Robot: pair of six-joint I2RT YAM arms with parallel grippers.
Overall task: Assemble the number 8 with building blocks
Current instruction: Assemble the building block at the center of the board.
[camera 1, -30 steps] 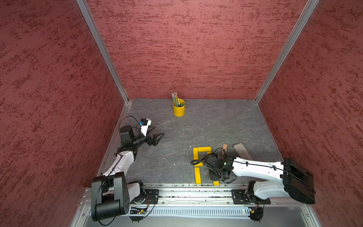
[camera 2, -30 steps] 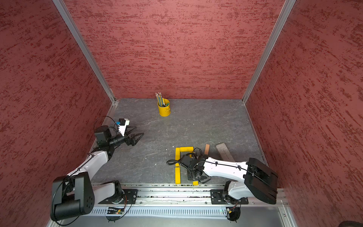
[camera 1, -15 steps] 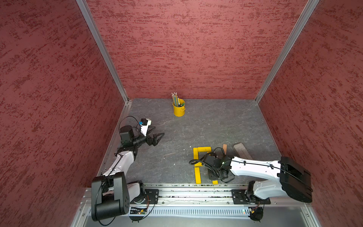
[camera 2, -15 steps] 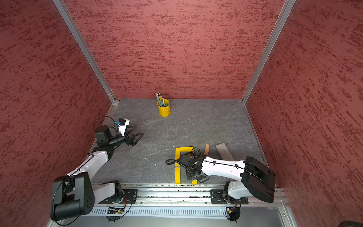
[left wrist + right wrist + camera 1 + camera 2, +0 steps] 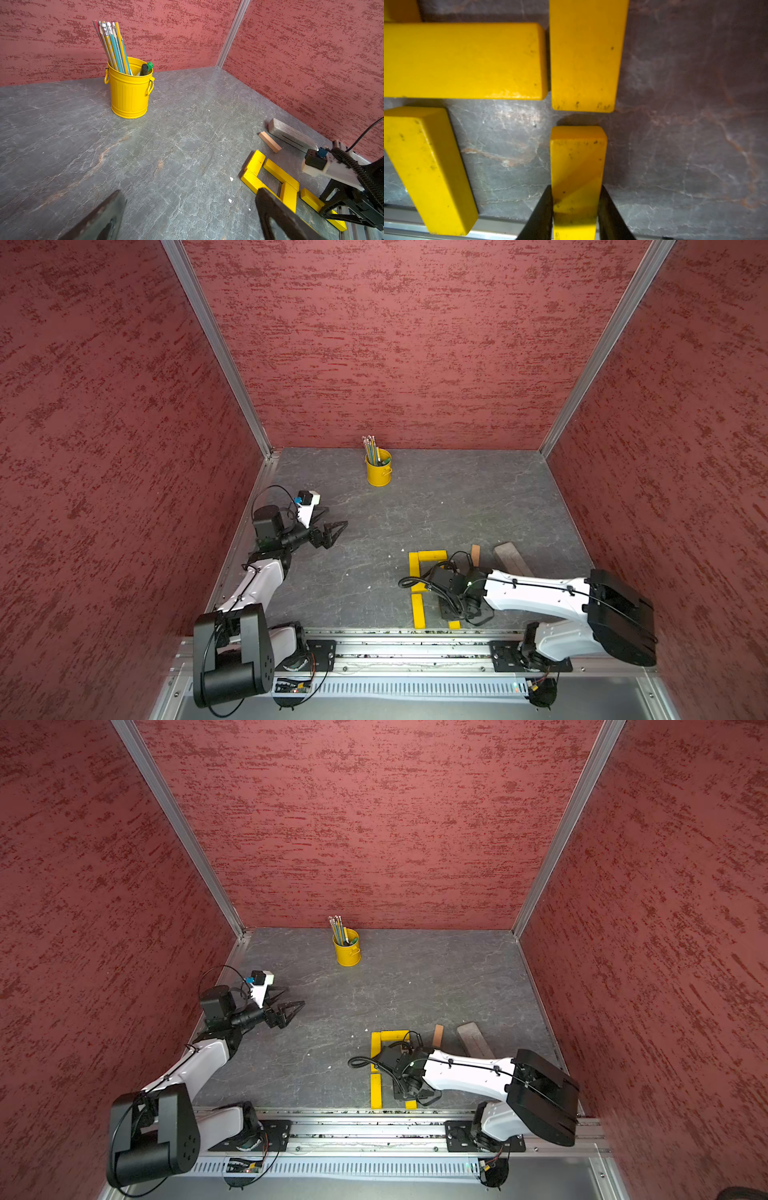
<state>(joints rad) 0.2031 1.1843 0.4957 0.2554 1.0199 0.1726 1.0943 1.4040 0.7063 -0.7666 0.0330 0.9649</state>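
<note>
I'm seeing wide bare tabletop (image 5: 457,506) lying open between the pencil bucket (image 5: 378,472) and the yellow planks (image 5: 413,572), leaving easy passage. By the right wall (image 5: 665,489), the tan plank (image 5: 475,554) and grey slab (image 5: 513,559) are crowding the strip beside my right arm (image 5: 536,593).

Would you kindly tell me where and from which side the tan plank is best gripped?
Probably across the long sides of the tan plank near its middle, coming straight down from above: it lies on the table with its top bare, and a gap separates it from the grey slab, leaving room for a finger.
</note>
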